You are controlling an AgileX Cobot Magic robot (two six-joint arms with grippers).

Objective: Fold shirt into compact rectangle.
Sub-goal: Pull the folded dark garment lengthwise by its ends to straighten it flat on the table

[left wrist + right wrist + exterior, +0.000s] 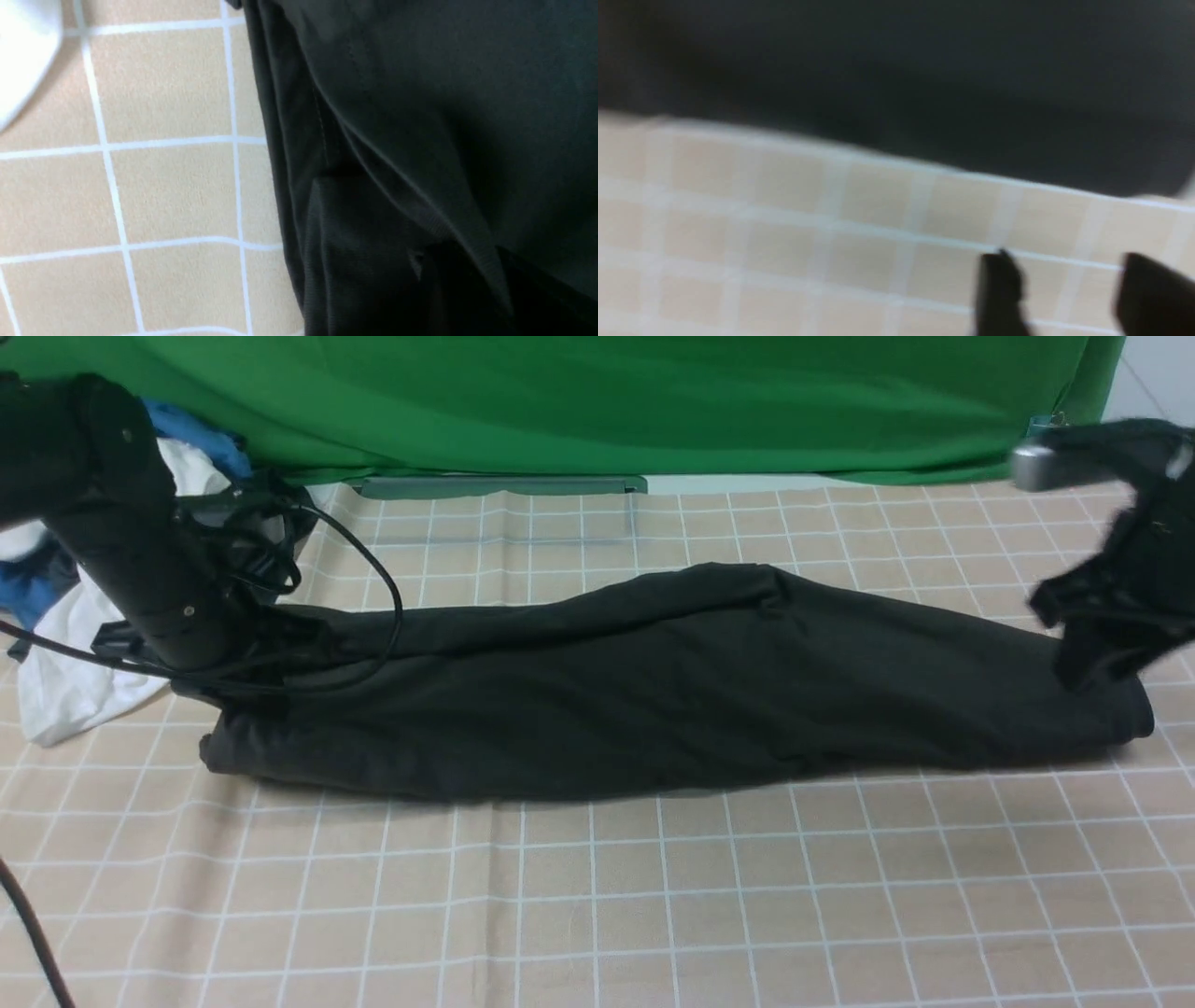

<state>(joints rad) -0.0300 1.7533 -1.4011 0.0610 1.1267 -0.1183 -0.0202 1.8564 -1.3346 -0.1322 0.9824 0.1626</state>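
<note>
Front view shows the shirt (653,681) lying as a long, narrow band across the desk (597,896) — the left tool (224,667) closed at its left end, seemingly pinching fabric for a crosswise fold — while the right tool (1066,266) hangs open, empty, above the right end.

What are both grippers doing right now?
Left gripper: shut, at one end of the shirt; grip on it cannot be told.
Right gripper: open, holding nothing.
</note>
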